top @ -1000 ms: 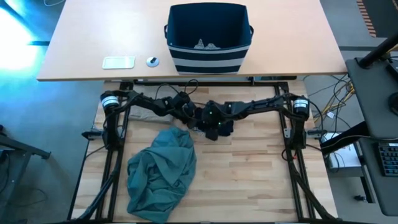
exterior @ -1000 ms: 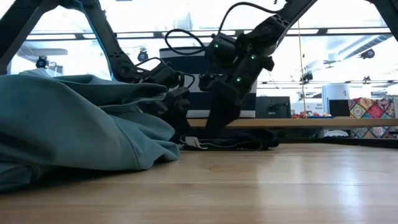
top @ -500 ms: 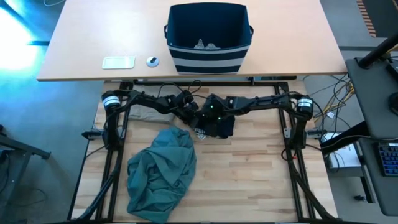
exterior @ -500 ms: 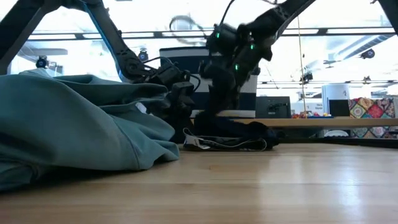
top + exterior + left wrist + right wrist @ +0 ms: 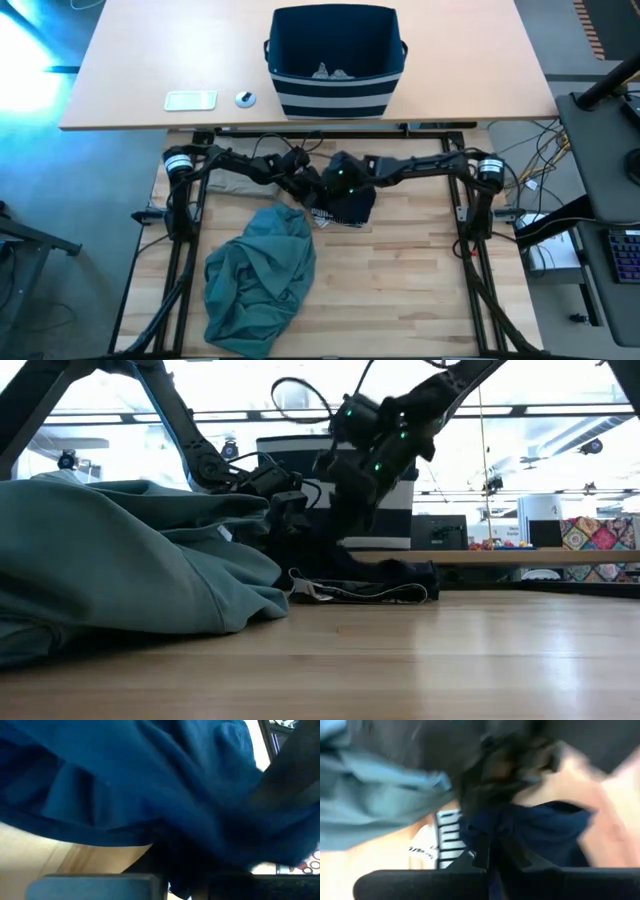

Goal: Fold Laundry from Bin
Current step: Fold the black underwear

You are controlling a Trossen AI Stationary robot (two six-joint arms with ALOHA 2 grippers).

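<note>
High view: navy-blue striped bin (image 5: 335,62) on the far tan table (image 5: 130,70), small grey pieces (image 5: 330,71) lying at its bottom. Beside it, a small white flat device (image 5: 190,100) and a small round object (image 5: 245,98). On the nearer wooden worktop (image 5: 420,280), a large teal-green garment (image 5: 260,275) heaped toward the left arm's side, a beige garment (image 5: 228,188) partly hidden under the left arm. Both arms reaching inward and meeting over a navy garment (image 5: 350,205) at the worktop's far middle; left gripper (image 5: 308,190) and right gripper (image 5: 335,195) just beside each other on the cloth, a white label (image 5: 322,214) peeking at its edge

Low view: teal-green garment (image 5: 120,560) bulking in the foreground, navy garment (image 5: 370,582) low on the wood behind it, partly lifted under the grippers, its white-edged hem (image 5: 350,595) trailing on the surface. Bin (image 5: 330,490) behind the arms

Left wrist view: navy cloth (image 5: 150,785) filling nearly everything, draped over the fingers; left gripper slightly open at the navy garment, a strip of wood (image 5: 60,855) beneath

Right wrist view: blurred; navy cloth (image 5: 530,835) bunched between the right gripper's fingers, pinched together on it; dark lettering (image 5: 437,845) on white nearby, teal cloth (image 5: 375,805) beyond
</note>
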